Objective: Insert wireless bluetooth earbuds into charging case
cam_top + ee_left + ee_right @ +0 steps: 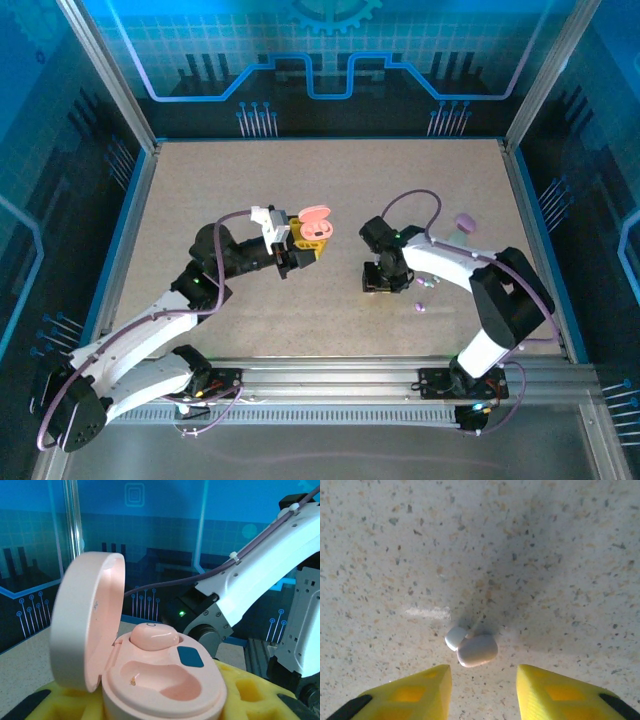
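Observation:
The pink charging case [165, 680] rests between the yellow fingers [260, 690] of my left gripper [160, 702], which is shut on it. Its lid [87, 620] stands open at the left. One pink earbud [152, 636] sits in the far slot, and the near slot [160, 677] is bare. From above, the case [316, 226] is held over mid-table by the left gripper [303, 250]. My right gripper [482, 680] points down at the table, open. A pale earbud [476, 650] with a white tip lies just beyond its fingertips, untouched. In the top view the right gripper [378, 284] hovers right of centre.
A few tiny loose earbuds [421, 285] [420, 308] lie on the speckled table [250, 180] just right of the right gripper. A purple oval case [464, 220] sits further back on the right. Blue walls and a metal frame [330, 375] ring the table.

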